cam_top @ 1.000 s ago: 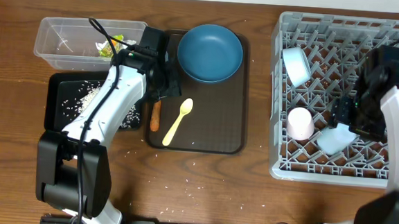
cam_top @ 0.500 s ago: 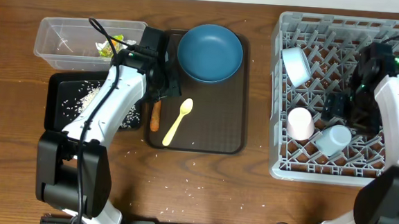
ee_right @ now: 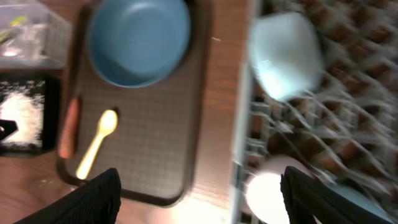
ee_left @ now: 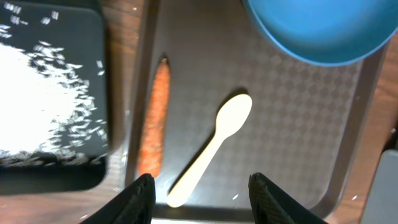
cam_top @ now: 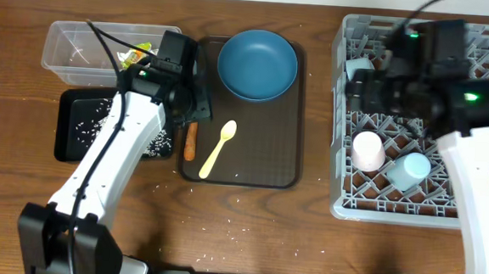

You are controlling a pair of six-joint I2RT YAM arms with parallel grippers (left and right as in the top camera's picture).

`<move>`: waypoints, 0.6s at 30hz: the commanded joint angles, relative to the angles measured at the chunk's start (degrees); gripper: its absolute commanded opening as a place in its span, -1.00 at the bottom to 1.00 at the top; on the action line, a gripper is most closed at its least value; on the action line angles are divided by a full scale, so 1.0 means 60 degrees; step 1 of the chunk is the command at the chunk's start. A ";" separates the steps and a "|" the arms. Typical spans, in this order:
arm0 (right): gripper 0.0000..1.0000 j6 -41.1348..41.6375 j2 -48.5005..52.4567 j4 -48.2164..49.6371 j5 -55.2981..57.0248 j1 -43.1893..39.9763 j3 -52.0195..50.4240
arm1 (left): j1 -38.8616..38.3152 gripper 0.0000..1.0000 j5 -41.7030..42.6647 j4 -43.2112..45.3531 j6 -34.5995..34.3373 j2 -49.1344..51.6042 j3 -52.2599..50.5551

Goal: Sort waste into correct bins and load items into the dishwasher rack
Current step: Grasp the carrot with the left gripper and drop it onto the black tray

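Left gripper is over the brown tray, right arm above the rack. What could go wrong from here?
1. The open left gripper hangs over both the carrot and the spoon, which lie close together; closing could catch both, or the wrong one.
2. The right gripper, open and empty, faces the same tray; if both reach for it they may collide.

no legible text, labels or numbers

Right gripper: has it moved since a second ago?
Yes. The right gripper left the blue cup and went toward the rack's far left corner, near the bowl.
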 commanded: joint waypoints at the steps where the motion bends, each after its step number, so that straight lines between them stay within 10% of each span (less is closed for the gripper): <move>1: 0.62 0.0550 0.0339 0.0270 -0.0066 0.0550 -0.0240 | -0.0015 0.03 -0.0823 -0.0270 0.0499 0.0080 0.0051; 18: 0.66 0.0488 0.0831 0.0291 0.0084 0.0973 -0.0270 | -0.0379 0.02 -0.1650 0.0444 0.1031 0.2178 -0.0590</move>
